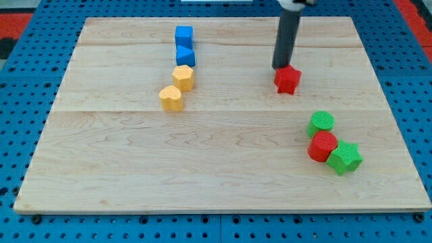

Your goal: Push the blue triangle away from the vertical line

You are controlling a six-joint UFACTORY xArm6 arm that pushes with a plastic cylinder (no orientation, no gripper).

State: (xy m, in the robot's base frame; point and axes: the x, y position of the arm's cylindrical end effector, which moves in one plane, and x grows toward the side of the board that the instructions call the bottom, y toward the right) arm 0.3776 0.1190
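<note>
Two blue blocks stand one behind the other at the view's upper left: a blue cube (183,35) and a second blue block (185,56) just below it, whose triangle shape I cannot confirm. Below them a yellow hexagon (183,77) and a yellow heart-like block (171,98) carry on a roughly vertical line. My tip (280,67) is at the view's upper right, far from the blue blocks, touching the upper left edge of a red star (287,79).
A green cylinder (321,123), a red cylinder (322,146) and a green star (345,157) cluster at the view's lower right. The wooden board (135,169) lies on a blue pegboard (13,121).
</note>
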